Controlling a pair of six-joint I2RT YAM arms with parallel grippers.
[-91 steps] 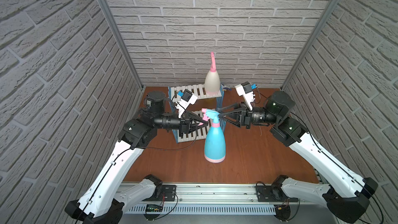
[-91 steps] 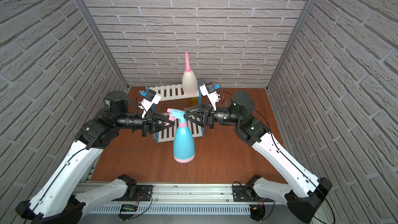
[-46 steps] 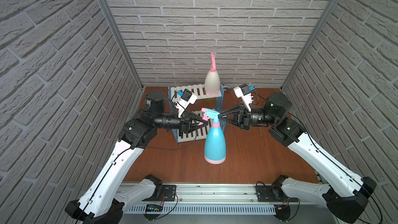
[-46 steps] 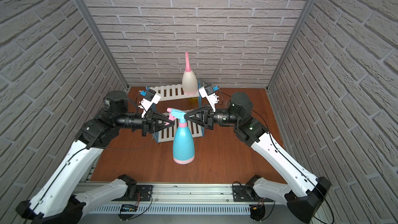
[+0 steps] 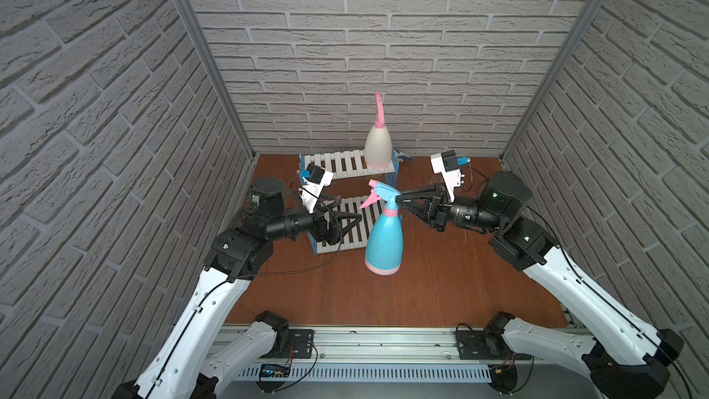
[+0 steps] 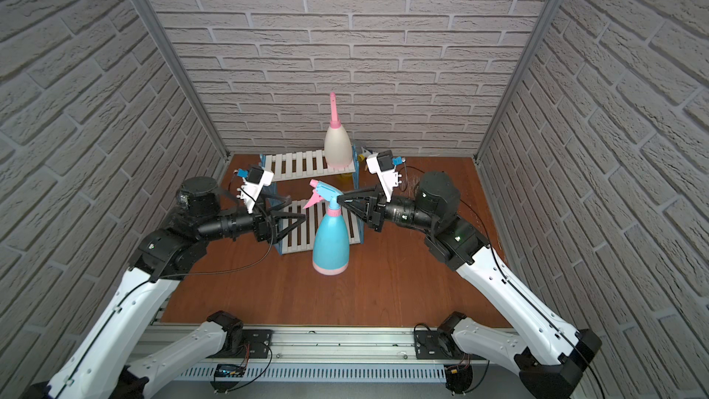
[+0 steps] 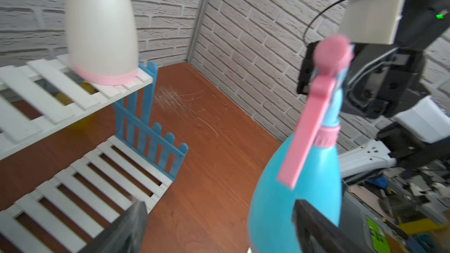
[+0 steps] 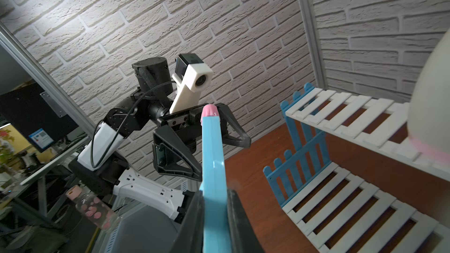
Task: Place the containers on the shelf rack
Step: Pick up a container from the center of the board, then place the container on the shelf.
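Upright light-blue teardrop bottle has pink trigger, collar and base.

Nozzle bottle on the rack, upper shelf, right end — spray bottle before its lower shelf.

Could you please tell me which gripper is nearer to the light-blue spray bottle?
Right. The right gripper is shut on the spray head of the light-blue spray bottle. The left gripper is open on the trigger side, apart from the bottle.
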